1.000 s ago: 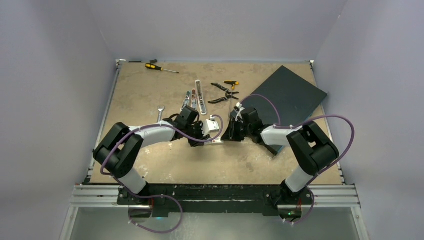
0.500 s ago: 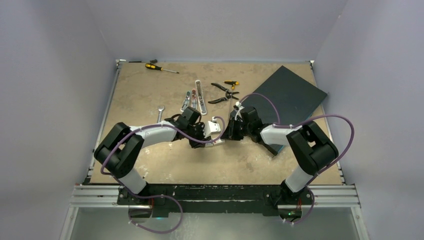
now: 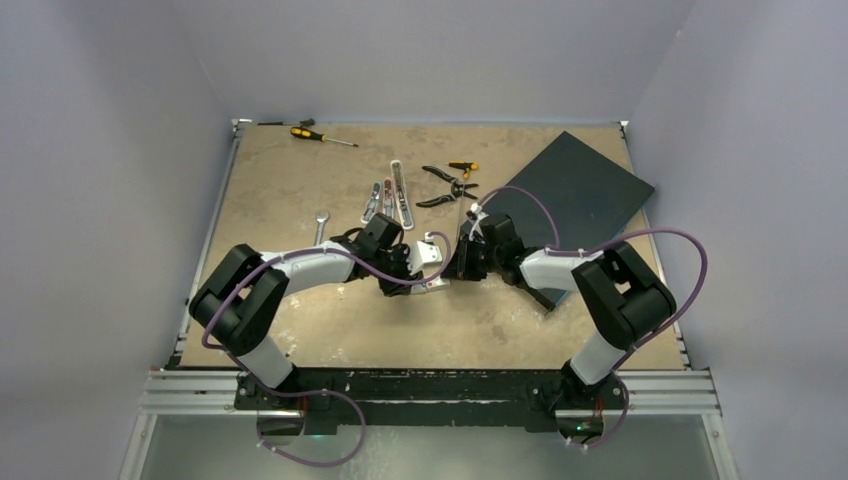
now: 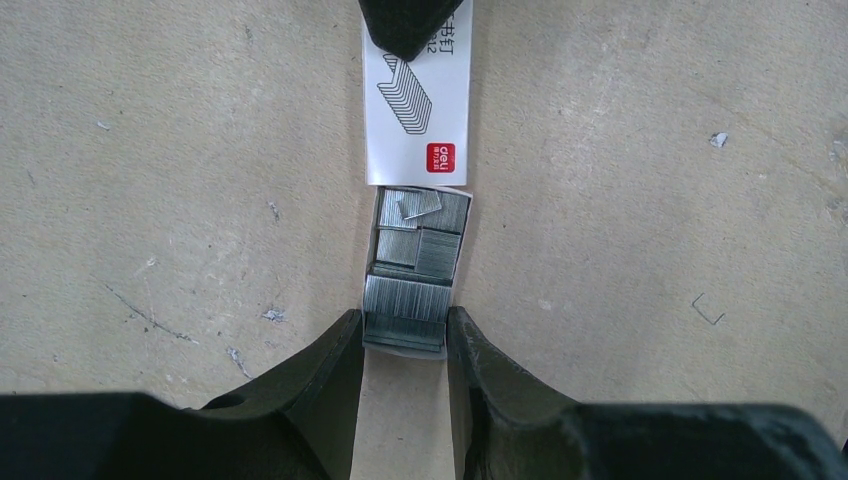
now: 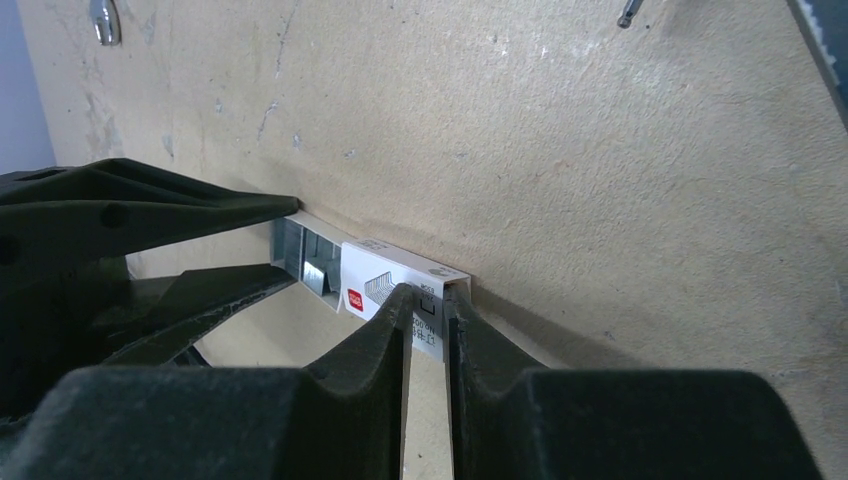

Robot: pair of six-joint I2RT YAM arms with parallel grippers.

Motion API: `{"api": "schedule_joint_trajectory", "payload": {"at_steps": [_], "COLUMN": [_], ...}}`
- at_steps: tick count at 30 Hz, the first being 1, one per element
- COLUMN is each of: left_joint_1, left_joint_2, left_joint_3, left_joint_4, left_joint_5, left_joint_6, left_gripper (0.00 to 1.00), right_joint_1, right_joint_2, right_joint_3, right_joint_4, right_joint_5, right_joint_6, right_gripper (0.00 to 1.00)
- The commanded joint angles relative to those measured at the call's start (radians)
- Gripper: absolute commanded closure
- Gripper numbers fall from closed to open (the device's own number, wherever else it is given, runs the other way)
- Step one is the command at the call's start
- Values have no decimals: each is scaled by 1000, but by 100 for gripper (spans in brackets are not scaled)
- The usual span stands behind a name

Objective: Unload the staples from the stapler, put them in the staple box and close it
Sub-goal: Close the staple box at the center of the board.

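The left gripper (image 4: 403,322) is narrowed onto the near end of a card tray (image 5: 288,248), a finger pressed to each side; the staples (image 4: 415,265) lie in that tray in silvery blocks, one loose piece on top. The right gripper (image 5: 428,300) is pinched tight on the far end of the white sleeve (image 4: 417,110); tray and sleeve rest on the table (image 4: 620,200).

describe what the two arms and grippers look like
Both the left arm and right arm have pale grey-white links between chunky black joint housings, each trailed by a looping purple cable. The left gripper and right gripper have matte black tapered fingers with notched ridges further back. No markings visible.
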Motion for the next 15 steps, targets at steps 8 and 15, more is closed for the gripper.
{"api": "schedule_joint_trajectory", "payload": {"at_steps": [8,15], "left_joint_1": [-12,-11], "left_joint_2": [36,51], "left_joint_3": [24,39], "left_joint_4": [61,64], "left_joint_5": [-65,-71], "left_joint_6": [-45,-54], "left_gripper": [75,76], "right_joint_1": [29,33], "right_joint_2": [51,61], "right_joint_3": [36,42], "right_joint_4": [-2,-2], "right_joint_5": [-52,-59], "right_joint_6": [-5,-2], "right_gripper": [82,83]}}
